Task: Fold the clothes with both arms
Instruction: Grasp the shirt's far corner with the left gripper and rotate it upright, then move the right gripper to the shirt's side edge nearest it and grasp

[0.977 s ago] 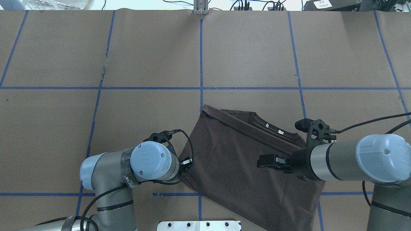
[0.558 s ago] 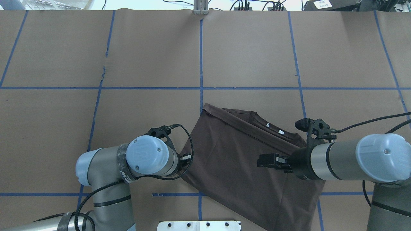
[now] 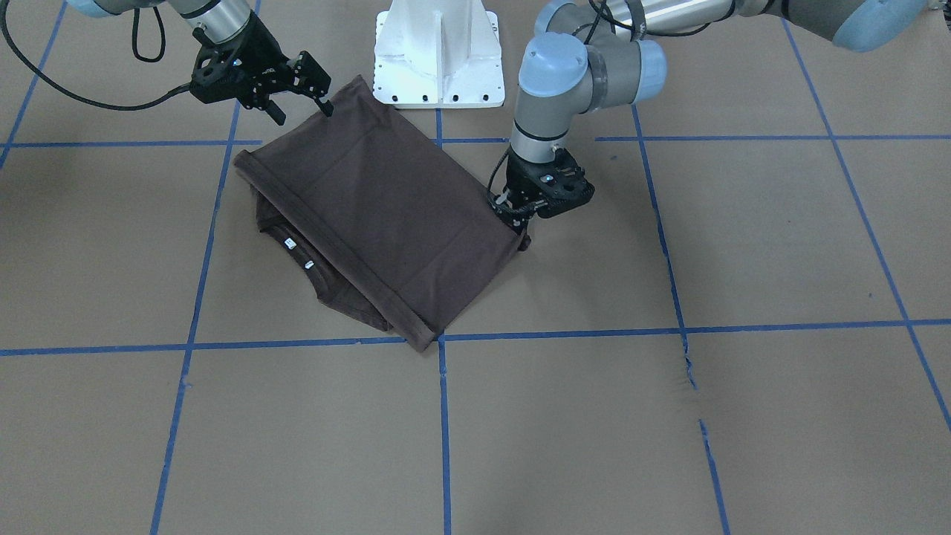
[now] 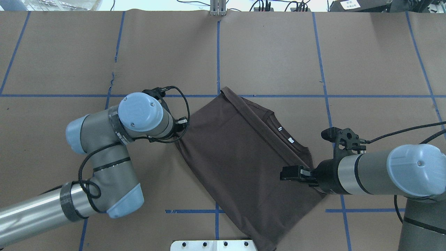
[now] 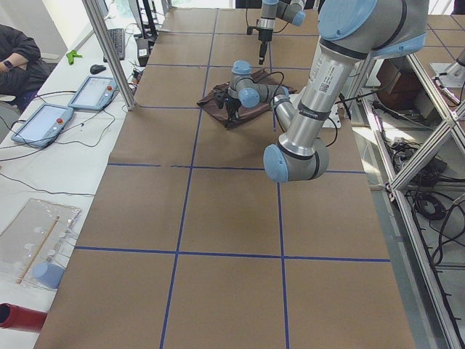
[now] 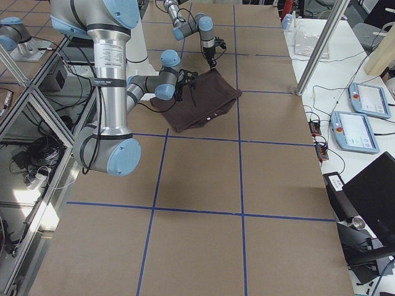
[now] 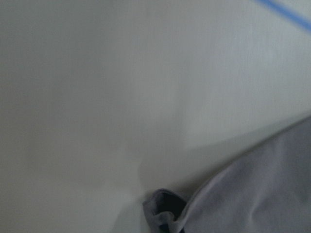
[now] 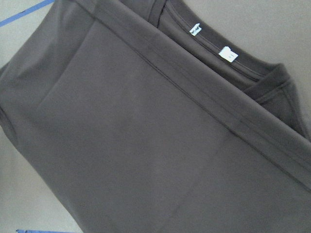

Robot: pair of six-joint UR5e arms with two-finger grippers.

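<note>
- the t-shirt lies flat on the brown paper table. it sits askew across the blue tape lines, close in front of the white pedestal and between the two arms.
- it's already doubled over. one long hem edge stops just short of the collar, and the white neck tags peep out beyond it.
- the left gripper is down at table level on the shirt's side edge. the jaws look nipped together on the cloth there. its wrist view is blurred and shows only a curl of fabric, so that's a likely pinch, not a sure one.
- the right gripper hangs above the shirt near its collar-side corner. its jaws are spread wide with nothing in them, and it looks clear of the cloth.
- handling: i'd say it's a thin knit, light and limp, with no stiffness at all. it will sag from any pinch point and won't hold a shape in the air.
- the two layers look free to slide over each other. on smooth paper the whole piece will probably drag along rather than stay put.
- a pull from one point alone would likely skew it further, so both arms should lift together.
- where to grab: the corners and the stitched edges, taking both layers in one bite, with the arms at matching ends of the same side.
- avoid the middle of the panel. a pinch there would likely tent up only the top layer and undo the fold.
</note>
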